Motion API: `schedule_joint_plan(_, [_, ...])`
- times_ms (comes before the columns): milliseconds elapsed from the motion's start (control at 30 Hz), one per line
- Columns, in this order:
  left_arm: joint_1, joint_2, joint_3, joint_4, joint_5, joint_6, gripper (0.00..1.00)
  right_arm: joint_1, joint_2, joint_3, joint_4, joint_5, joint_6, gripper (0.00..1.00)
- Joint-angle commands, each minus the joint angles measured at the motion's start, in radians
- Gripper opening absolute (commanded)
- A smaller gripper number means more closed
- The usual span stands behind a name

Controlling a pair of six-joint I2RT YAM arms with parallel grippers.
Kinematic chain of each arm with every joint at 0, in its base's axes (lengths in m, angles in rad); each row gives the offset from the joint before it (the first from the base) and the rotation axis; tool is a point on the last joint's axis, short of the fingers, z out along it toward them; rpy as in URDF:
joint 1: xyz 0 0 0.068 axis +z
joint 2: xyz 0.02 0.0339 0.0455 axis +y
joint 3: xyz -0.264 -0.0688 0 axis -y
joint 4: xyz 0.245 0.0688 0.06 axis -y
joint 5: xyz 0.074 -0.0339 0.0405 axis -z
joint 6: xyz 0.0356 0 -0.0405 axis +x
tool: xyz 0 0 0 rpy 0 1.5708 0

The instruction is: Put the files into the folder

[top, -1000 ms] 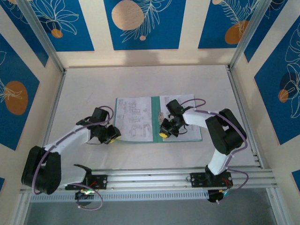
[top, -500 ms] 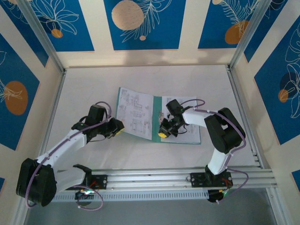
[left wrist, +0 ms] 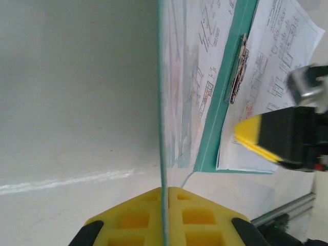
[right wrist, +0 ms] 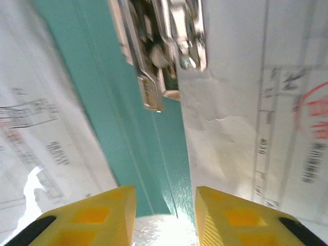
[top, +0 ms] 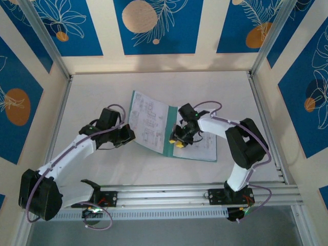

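The teal folder (top: 171, 134) lies open on the table, with printed white files (top: 148, 122) on its left cover and more sheets (top: 202, 144) on its right half. My left gripper (top: 129, 136) is shut on the left cover's outer edge, which is raised off the table. The left wrist view has that teal edge (left wrist: 161, 102) running straight into the closed yellow jaws of the left gripper (left wrist: 164, 192). Over the spine, my right gripper (top: 178, 142) is open. The right wrist view shows the right gripper (right wrist: 165, 197) straddling the teal spine (right wrist: 143, 133) below a metal clip (right wrist: 164, 46), holding nothing.
White walls with blue patterned panels surround the white table (top: 102, 92). An aluminium rail (top: 169, 193) runs along the near edge, carrying both arm bases. The right gripper's yellow finger (left wrist: 253, 136) hangs close to the lifted cover in the left wrist view.
My left gripper has closed on the left cover's edge and raised it, so the folder has turned slightly. The right gripper has opened over the spine.
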Motion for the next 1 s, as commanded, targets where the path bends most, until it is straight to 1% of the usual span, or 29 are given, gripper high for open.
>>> schedule_joint_plan(0, [-0.007, -0.037, 0.067, -0.168, -0.115, 0.098, 0.0, -0.062, -0.105, 0.001, -0.103, 0.091, -0.015, 0.38])
schedule_joint_plan(100, [-0.007, -0.067, 0.086, -0.208, -0.133, 0.122, 0.0, -0.189, -0.159, -0.093, -0.085, 0.085, 0.002, 0.28])
schedule_joint_plan(133, [-0.008, -0.08, 0.086, -0.213, -0.137, 0.123, 0.0, -0.237, -0.167, -0.123, -0.075, 0.069, -0.002, 0.27])
schedule_joint_plan(200, [-0.007, -0.104, 0.087, -0.233, -0.148, 0.126, 0.0, -0.302, -0.165, -0.15, -0.08, 0.063, -0.015, 0.24])
schedule_joint_plan(300, [-0.008, -0.135, 0.092, -0.256, -0.158, 0.129, 0.0, -0.353, -0.147, -0.163, -0.097, 0.075, -0.038, 0.19])
schedule_joint_plan(467, [-0.029, -0.145, 0.109, -0.231, -0.119, 0.162, 0.0, -0.358, -0.084, -0.174, -0.095, 0.082, -0.031, 0.16])
schedule_joint_plan(567, [-0.083, -0.118, 0.169, -0.218, -0.117, 0.204, 0.0, -0.343, -0.068, -0.166, -0.097, 0.121, -0.037, 0.16])
schedule_joint_plan(833, [-0.283, -0.007, 0.304, -0.211, -0.168, 0.275, 0.0, -0.328, 0.008, -0.079, -0.165, 0.136, -0.085, 0.16])
schedule_joint_plan(867, [-0.309, 0.008, 0.317, -0.203, -0.165, 0.283, 0.01, -0.325, 0.015, -0.071, -0.173, 0.138, -0.089, 0.16])
schedule_joint_plan(967, [-0.378, 0.074, 0.344, -0.148, -0.105, 0.297, 0.06, -0.319, 0.031, -0.054, -0.19, 0.14, -0.099, 0.15])
